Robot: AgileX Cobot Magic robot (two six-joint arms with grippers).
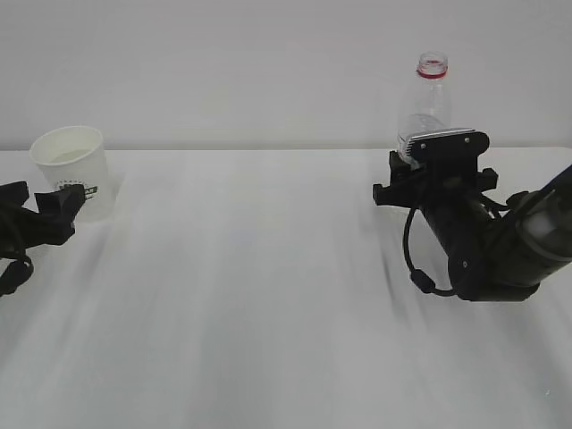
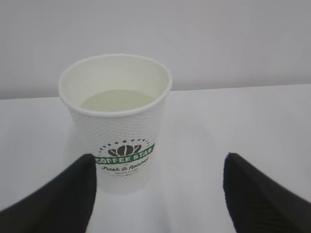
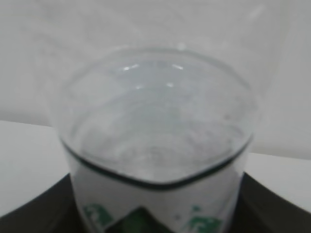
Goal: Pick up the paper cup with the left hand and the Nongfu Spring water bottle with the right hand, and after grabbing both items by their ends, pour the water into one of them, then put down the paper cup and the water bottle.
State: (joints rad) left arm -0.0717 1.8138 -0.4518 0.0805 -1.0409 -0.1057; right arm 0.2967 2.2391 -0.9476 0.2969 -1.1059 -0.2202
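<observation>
Nearest the exterior camera is a wide bare stretch of the white surface (image 1: 268, 340), open from the front edge up to the line where it meets the pale wall. The right hand (image 1: 487, 246) reaches in from the right edge, its gripper (image 1: 433, 174) around the lower part of the Nongfu Spring water bottle (image 1: 427, 98), which stands upright near the back edge of the surface with its open red-ringed neck on top. In the right wrist view the bottle (image 3: 160, 141) fills the space between the black jaws and touches both, so the gripper is clamped on it; the water (image 3: 155, 126) shows as a clear level inside.

Far to the left, well apart from the bottle, the paper cup (image 1: 76, 170) stands upright near the left edge. The left hand (image 1: 27, 228) sits low in front of it. In the left wrist view its fingers (image 2: 63, 199) are spread wide; the cup (image 2: 116, 121) stands nearer the left finger, with bare room on the right. The gripper (image 2: 160, 194) is apart, holding nothing. Pale liquid shows in the cup.
</observation>
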